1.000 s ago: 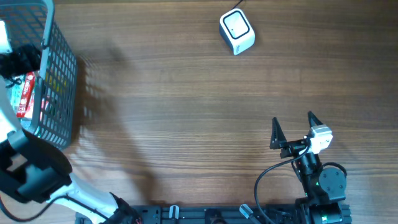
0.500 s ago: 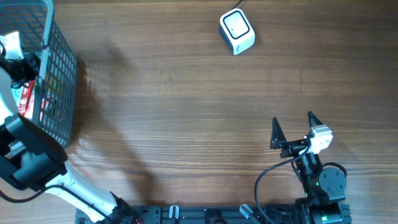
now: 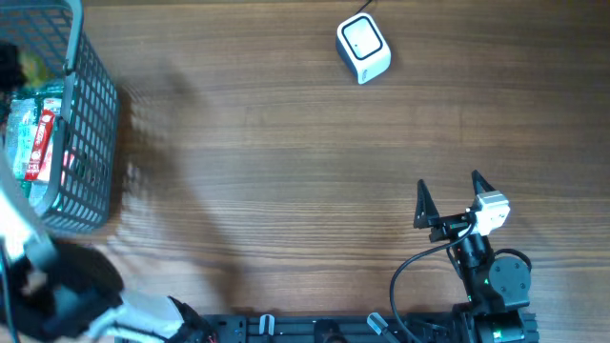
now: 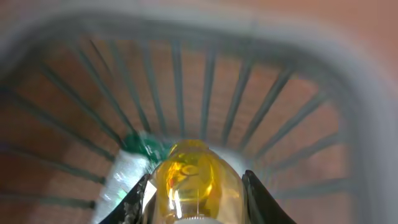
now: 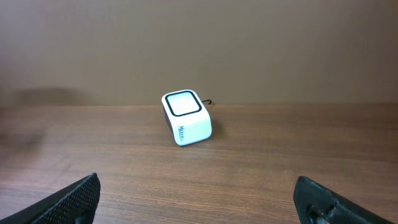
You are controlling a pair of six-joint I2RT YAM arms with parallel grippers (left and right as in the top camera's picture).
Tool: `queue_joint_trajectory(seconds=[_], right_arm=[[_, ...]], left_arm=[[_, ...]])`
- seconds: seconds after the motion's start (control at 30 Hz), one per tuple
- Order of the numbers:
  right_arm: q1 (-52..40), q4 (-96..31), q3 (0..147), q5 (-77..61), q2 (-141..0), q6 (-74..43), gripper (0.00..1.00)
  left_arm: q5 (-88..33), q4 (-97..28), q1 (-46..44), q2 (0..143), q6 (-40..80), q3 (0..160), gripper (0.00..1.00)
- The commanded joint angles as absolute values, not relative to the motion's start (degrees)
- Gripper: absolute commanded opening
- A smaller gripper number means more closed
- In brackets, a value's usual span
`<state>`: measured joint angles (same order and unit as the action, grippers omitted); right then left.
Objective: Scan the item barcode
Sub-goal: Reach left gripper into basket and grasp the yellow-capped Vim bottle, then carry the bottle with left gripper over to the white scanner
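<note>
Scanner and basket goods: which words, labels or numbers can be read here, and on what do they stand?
No text can be read in full.
Scanner: small blue print on its side, too small to read.
Red packet in the basket: white print, blurred.
Yellow item: no text shows.

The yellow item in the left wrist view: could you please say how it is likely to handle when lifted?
The yellow item looks glossy and rounded, so it may slip or twist in the left gripper. Its curved body would probably roll if laid on the table.
</note>
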<state>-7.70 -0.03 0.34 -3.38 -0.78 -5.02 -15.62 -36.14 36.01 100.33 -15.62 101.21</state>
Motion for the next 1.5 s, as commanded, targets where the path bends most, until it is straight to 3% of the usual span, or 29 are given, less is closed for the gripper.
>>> queue_joint_trajectory(seconds=[0.0,0.27,0.57,0.93,1.3,1.47], right_arm=[[-7.62,0.10,0.30,-2.85,-0.43,-4.62,1.00],[-7.62,0.10,0.30,-2.85,-0.43,-4.60,1.00],[-7.62,0.10,0.30,-2.85,-0.43,-4.60,1.00],[-7.62,0.10,0.30,-2.85,-0.43,-4.58,1.00],[-7.62,0.10,0.30,-2.85,-0.43,-4.60,1.00],[-7.62,0.10,0.30,-2.85,-0.43,-4.60,1.00]], left_arm=[[-16.73,-33.39,36.12,90.54,-10.85,102.35,0.27],[-23.05,-34.33,33.98,78.67,-0.62,102.35,0.27],[-18.00,-47.16,11.79,75.72,-0.56,102.35,0.27],[-5.48,-56.31,-21.91,87.92,5.76,102.32,0.21],[-4.38,-54.06,-33.80,103.63,23.75,102.32,0.19],[-0.03,-53.36,-37.41,107.02,27.90,102.32,0.23]])
